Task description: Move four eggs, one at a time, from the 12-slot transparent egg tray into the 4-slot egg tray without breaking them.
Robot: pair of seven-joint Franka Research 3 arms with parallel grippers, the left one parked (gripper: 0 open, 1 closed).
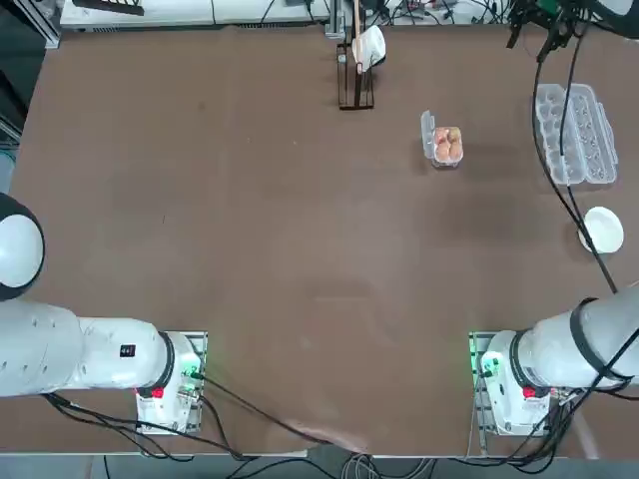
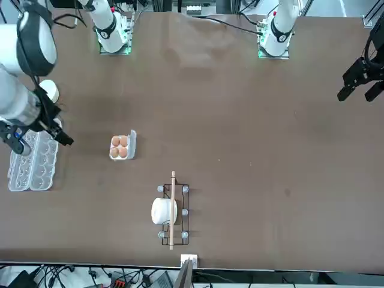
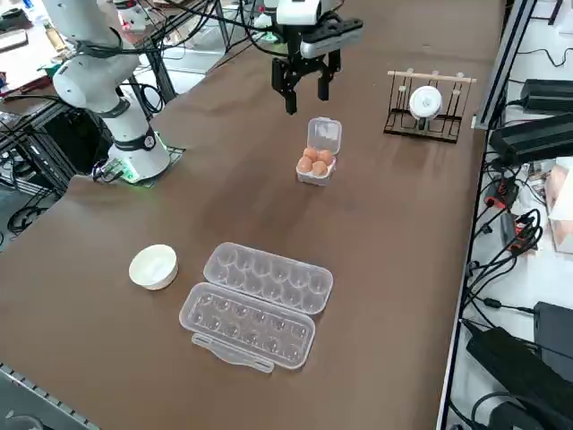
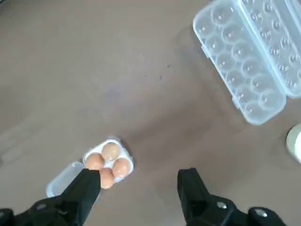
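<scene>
I had the right gripper (image 3: 304,97) raised well above the table (image 1: 250,249), fingers (image 4: 84,190) spread wide apart and carrying nothing. In the wrist view the 2 dark fingers framed bare tabletop, with the 4-slot egg tray (image 4: 109,162) just beside one of them in that picture, far below.

That small tray (image 3: 316,164) sat with its lid flap folded open, and I counted 4 eggs (image 4: 107,165) in its cups, orange-brown and packed 2 by 2. From the front camera I could make out only 3 or 4 of them (image 2: 120,146), so I leaned on the wrist view for the count.

The 12-slot transparent egg tray (image 3: 255,303) lay open and flat near the table's right edge, well apart from the small tray, every cup I could see holding no egg. A white bowl (image 3: 153,266) stood just beside it. A wire rack (image 1: 355,75) with a wooden rod and a white cup stood at the far edge.
</scene>
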